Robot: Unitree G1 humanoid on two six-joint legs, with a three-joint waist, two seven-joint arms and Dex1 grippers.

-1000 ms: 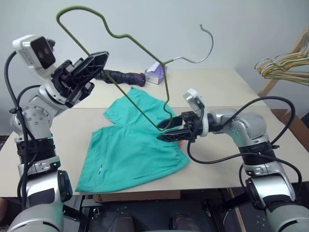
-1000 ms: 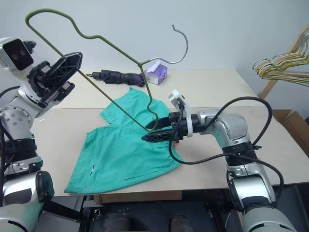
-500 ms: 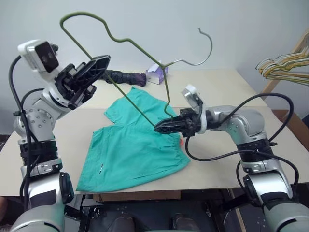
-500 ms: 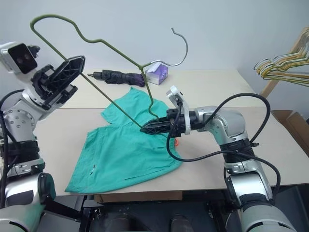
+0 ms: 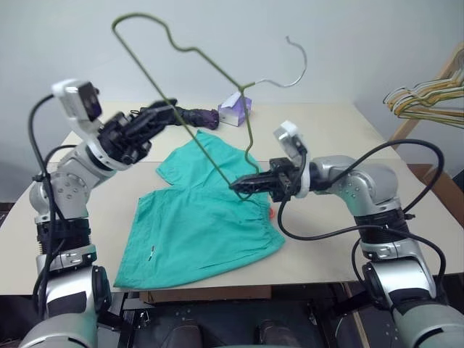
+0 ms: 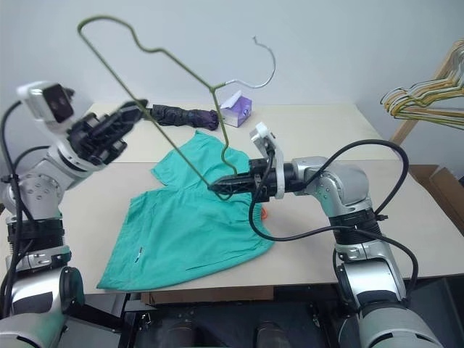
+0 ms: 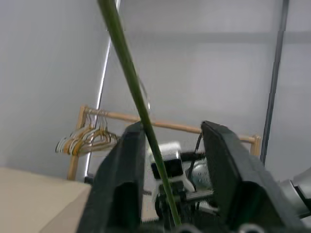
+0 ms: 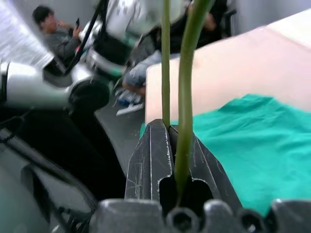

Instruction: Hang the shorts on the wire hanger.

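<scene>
Your right tool (image 5: 243, 184) is clamped shut, arm reaching in from 3 o'clock; your left tool (image 5: 156, 117) stands parted, raised at 9 o'clock.

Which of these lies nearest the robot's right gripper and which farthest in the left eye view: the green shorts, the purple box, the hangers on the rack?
1. Shorts, on the table just under the right gripper.
2. Purple box, at the table's back.
3. Bunch of hangers, off to the right, beyond the table.

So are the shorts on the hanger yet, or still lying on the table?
Not hung yet: the shorts lie spread flat on the table, while the wire hanger is held above them.
</scene>
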